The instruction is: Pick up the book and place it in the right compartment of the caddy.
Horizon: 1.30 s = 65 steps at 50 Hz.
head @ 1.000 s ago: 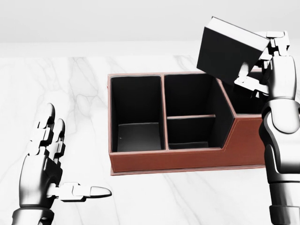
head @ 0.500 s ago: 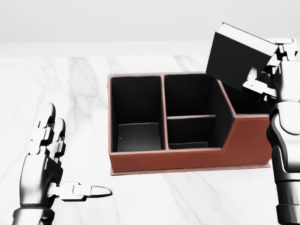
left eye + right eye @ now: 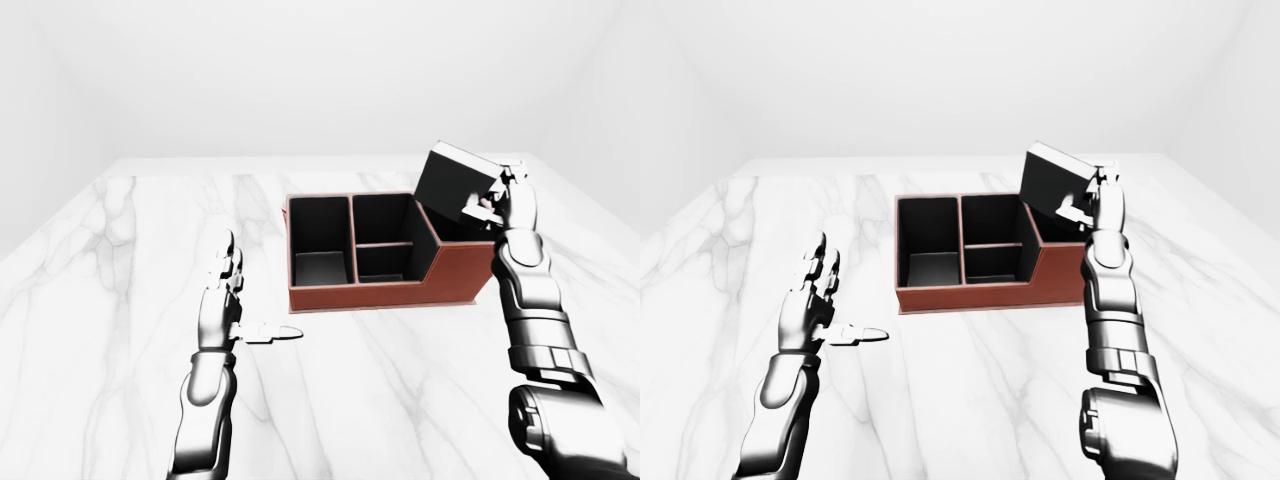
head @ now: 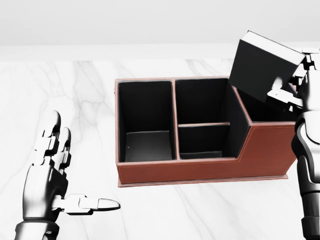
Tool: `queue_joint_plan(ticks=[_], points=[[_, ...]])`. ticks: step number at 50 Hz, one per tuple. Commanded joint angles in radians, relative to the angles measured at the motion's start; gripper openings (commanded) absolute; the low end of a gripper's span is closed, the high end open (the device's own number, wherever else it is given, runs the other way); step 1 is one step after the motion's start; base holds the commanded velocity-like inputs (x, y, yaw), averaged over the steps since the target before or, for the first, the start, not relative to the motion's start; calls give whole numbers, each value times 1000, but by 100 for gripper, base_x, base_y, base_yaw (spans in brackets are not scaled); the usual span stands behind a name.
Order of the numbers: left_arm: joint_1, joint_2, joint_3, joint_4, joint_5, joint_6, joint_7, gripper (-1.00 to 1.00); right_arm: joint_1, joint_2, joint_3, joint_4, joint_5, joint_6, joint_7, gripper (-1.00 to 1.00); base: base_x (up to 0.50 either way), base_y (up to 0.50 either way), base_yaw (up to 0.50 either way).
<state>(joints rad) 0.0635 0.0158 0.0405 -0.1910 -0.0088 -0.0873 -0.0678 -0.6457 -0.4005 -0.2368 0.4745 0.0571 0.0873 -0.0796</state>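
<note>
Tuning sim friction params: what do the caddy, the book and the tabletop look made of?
Caddy: looks like reddish-brown leather or leatherette, matte, with a stitched-looking edge line; dark lining inside.
Book: matte black cover, likely cloth or card, pale page edge along the top; the right hand holds it.
Tabletop: white marble look with grey veins, smooth finish.

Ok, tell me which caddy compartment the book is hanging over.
The right compartment, the one with the tall wall at the caddy's right end in the head view. The book, tilted in the right robot hand, hangs over it; the others sit uncovered further left.
</note>
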Motion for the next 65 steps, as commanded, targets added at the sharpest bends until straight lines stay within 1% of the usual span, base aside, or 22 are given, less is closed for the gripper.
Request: queue_joint_plan(ticks=[1, 31, 33, 40, 47, 52, 58, 60, 65], points=[[-1, 0, 0, 2, 0, 0, -1, 100, -14, -18, -19, -10, 32, 0, -14, -100, 0, 0, 0], [-1, 0, -2, 4, 2, 0, 1, 100, -8, -51, -39, 36, 55, 0, -18, -100, 0, 0, 0], [-2, 0, -1, 5, 1, 0, 1, 100, -9, -54, -39, 45, 56, -4, -18, -100, 0, 0, 0], [0, 0, -2, 7, 2, 0, 1, 100, -6, -63, -45, 43, 63, 0, -19, -100, 0, 0, 0], [0, -1, -3, 7, 3, 0, 2, 100, -9, -64, -43, 72, 64, -22, -20, -100, 0, 0, 0], [-1, -1, -4, 7, 4, 0, 4, 100, -10, -67, -43, 77, 65, -22, -21, -100, 0, 0, 0], [-1, -1, -4, 2, 3, 0, 4, 100, -12, -66, -42, 96, 65, -36, -22, -100, 0, 0, 0], [-1, -1, -4, 4, 4, 0, 4, 100, -11, -65, -40, 94, 65, -34, -22, -100, 0, 0, 0], [-2, 0, -3, 4, 2, 0, 4, 100, -19, -67, -39, 117, 63, -44, -23, -100, 0, 0, 0]])
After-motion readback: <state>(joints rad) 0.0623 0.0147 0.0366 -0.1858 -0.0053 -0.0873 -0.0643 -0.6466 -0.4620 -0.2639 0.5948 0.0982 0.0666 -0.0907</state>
